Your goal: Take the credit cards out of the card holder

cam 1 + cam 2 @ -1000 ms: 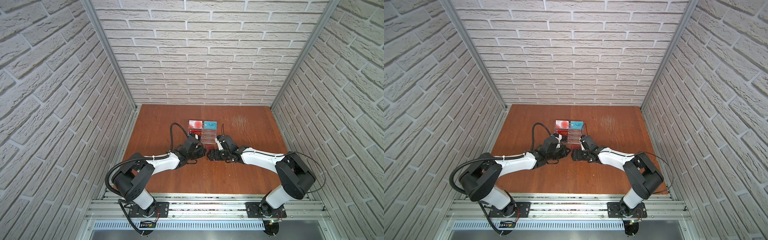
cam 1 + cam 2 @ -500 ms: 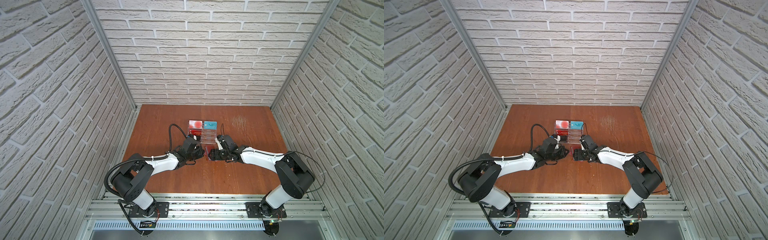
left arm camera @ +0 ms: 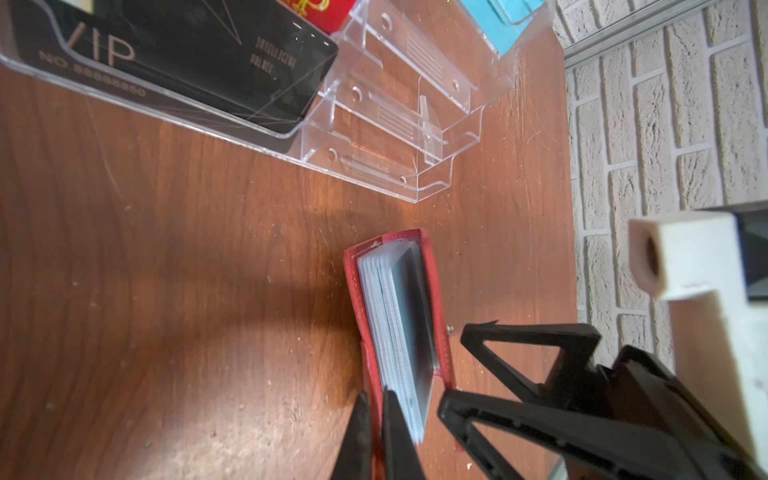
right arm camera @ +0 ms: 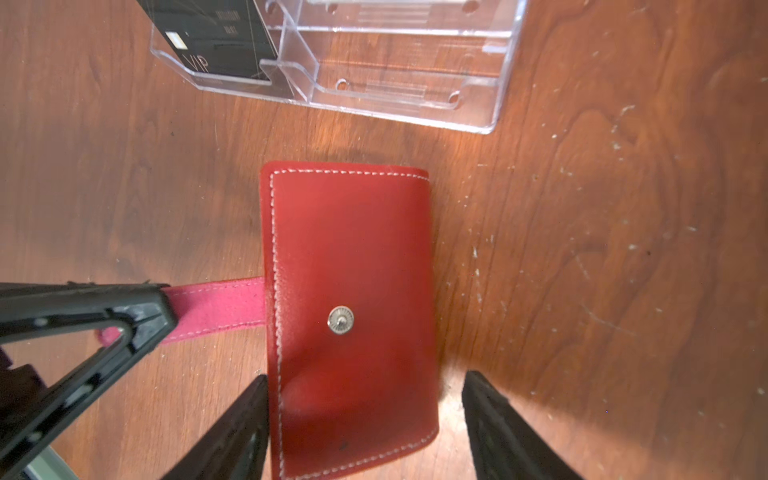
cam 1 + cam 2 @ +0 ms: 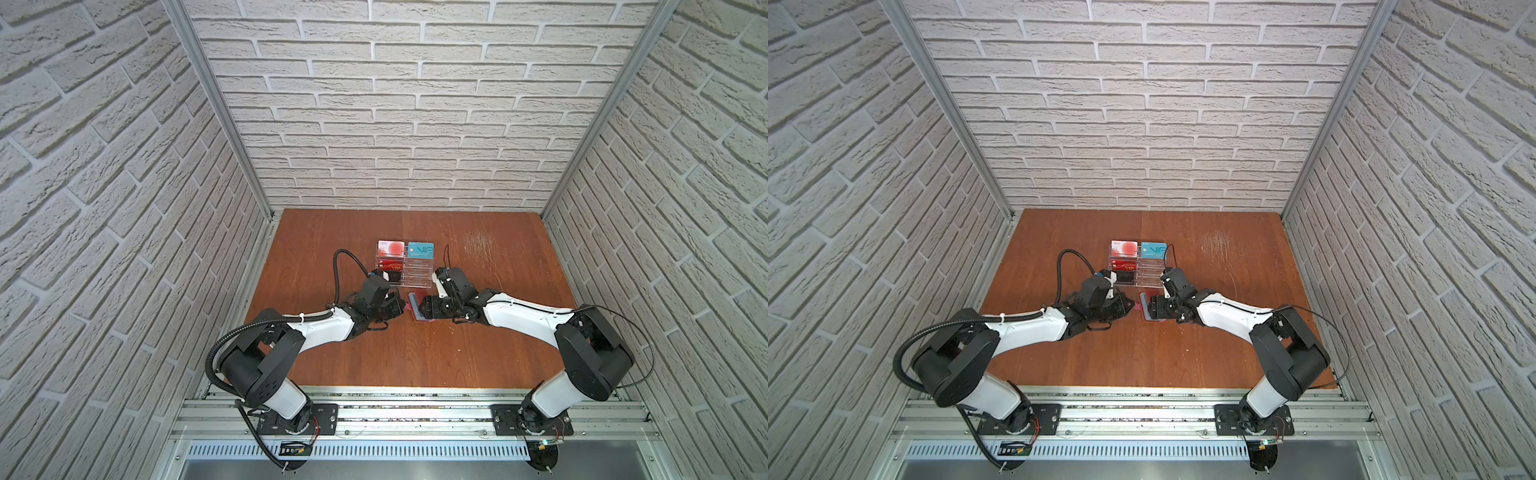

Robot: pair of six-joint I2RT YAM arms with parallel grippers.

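The card holder (image 5: pixel 417 308) sits pretty much dead centre in both top views. It sits tipped up and partly open on the brown worktop (image 5: pixel 415 365), just below the clear acrylic stand (image 5: pixel 415 276), between the tips of the two arms. In the right wrist view it shows its red cover, with white stitching round the edge and a silver snap stud (image 4: pixel 340 319) in the middle. The snap tab (image 4: pixel 220 309) is undone and pokes out sideways from under the cover.

Left gripper (image 3: pixel 376 401): the jaws are pinched together on that tab. There's red squashed between the two black fingers at the bottom of the left wrist view.

Right gripper (image 4: pixel 365 376): the jaws stand apart, straddling one end of the holder. One finger (image 4: pixel 245 424) touches the stitched edge, and the other has a strip of bare wood between it and the holder.

The left wrist view catches the holder edge-on, with its clear sleeve pages (image 3: pixel 376 316) fanned a bit and something dark grey behind one of them. Can't tell if that's one of the credit cards.

The stand carries its own lot. A teal VIP card (image 5: pixel 420 250) and a white-and-red card (image 5: pixel 390 248) are in the top row, with a red card (image 5: pixel 390 264) below. A black VIP card (image 3: pixel 187 54) is in the lowest row on the left.
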